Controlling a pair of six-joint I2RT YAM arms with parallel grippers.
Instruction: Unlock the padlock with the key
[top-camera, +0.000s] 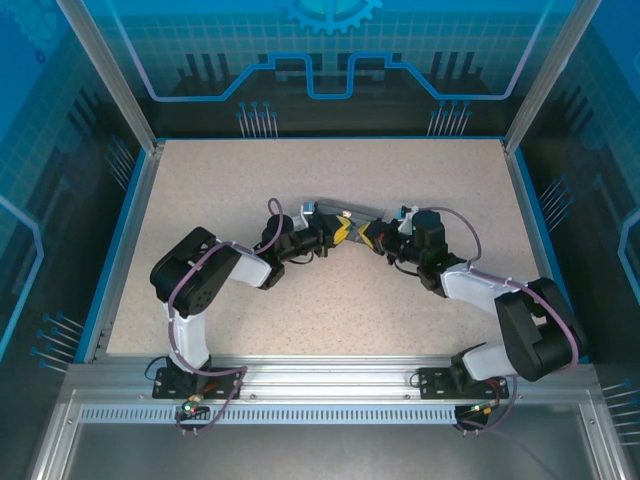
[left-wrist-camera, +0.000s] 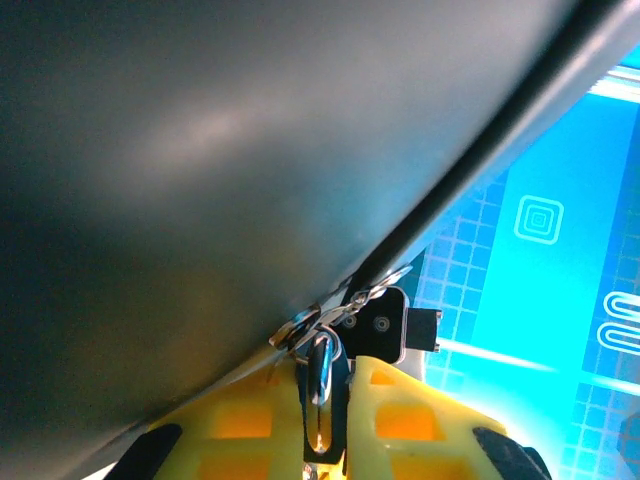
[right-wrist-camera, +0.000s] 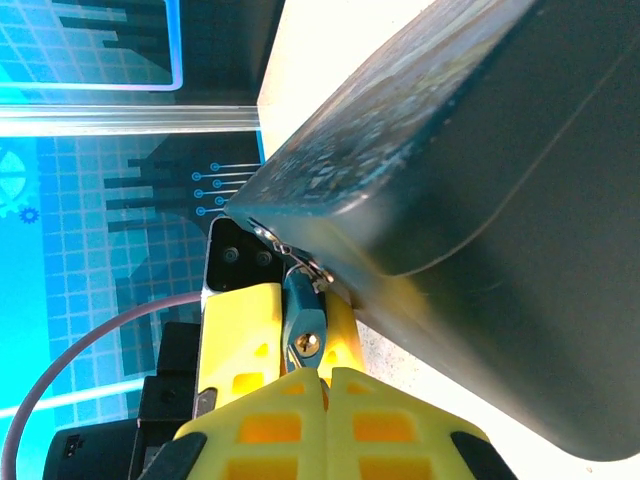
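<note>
Right gripper (right-wrist-camera: 323, 385): yellow moulded plastic fingers with recessed pockets. The pads are clenched flat together along one seam, and I cannot tell whether anything thin sits between them.
Padlock (right-wrist-camera: 303, 322): at 12 o'clock of those fingertips, touching or just beside them. It has a teal-blue body with rounded corners, a small brass keyhole disc facing the right wrist camera, and a thin metal shackle on top.
Left gripper (left-wrist-camera: 328, 385): yellow fingers grasping the padlock, one at its 9 o'clock and one at its 3 o'clock.
Hasp (right-wrist-camera: 285, 245): bright metal clasp on the tin's corner, at the padlock's 12 o'clock, where the shackle meets it.
Tin (right-wrist-camera: 480, 200): dark and smooth with rounded edges and a mottled blue print on one face, at 1 o'clock of the padlock.
Key: too small to make out.
Table (top-camera: 250, 180): speckled beige. The grippers meet near its centre, the left at 9 o'clock of the right.
</note>
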